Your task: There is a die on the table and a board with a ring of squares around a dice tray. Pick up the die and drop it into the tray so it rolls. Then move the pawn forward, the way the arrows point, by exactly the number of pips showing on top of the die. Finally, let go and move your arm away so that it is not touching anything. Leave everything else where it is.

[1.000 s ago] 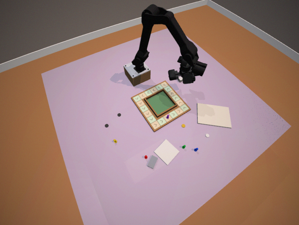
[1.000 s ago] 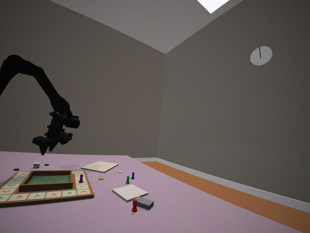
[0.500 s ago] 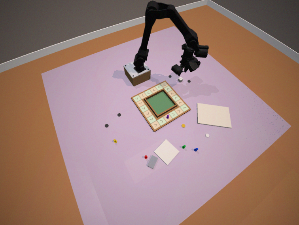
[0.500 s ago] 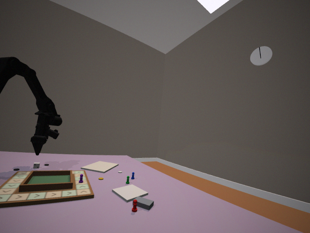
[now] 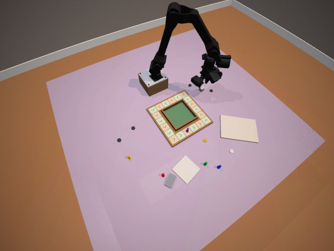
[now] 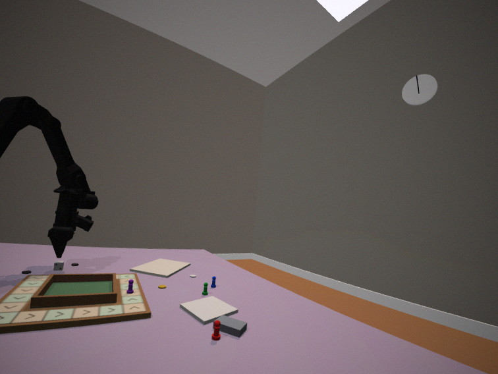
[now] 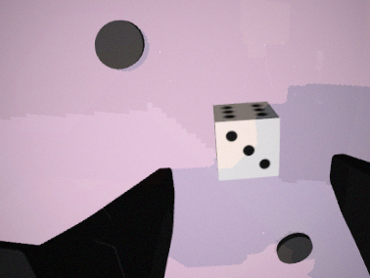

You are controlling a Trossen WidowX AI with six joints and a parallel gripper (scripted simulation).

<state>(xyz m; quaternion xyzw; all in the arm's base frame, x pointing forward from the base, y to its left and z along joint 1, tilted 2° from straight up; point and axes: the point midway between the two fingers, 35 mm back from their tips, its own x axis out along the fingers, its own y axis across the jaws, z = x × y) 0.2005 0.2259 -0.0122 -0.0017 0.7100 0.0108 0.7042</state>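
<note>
The white die (image 5: 201, 88) (image 6: 58, 265) (image 7: 248, 147) rests on the table beyond the board, outside the tray. In the wrist view its bright face shows three pips and a darker side face shows six. My gripper (image 5: 203, 83) (image 6: 58, 257) (image 7: 254, 174) is open and empty, pointing down just above the die. In the wrist view the die appears between the two fingertips and a little ahead of them. The purple pawn (image 5: 187, 130) (image 6: 130, 286) stands upright on a square of the board (image 5: 169, 133) (image 6: 60, 314). The dice tray (image 5: 179, 115) (image 6: 80, 288) is empty.
Dark discs (image 5: 189, 85) (image 5: 210, 90) (image 7: 119, 44) (image 7: 294, 248) flank the die. A large cream plate (image 5: 238, 128), a smaller white plate (image 5: 186, 169) and a grey block (image 5: 170, 180) lie off the board. Yellow (image 5: 128, 157), red (image 5: 163, 175), green (image 5: 205, 163) and blue (image 5: 218, 167) pawns stand around.
</note>
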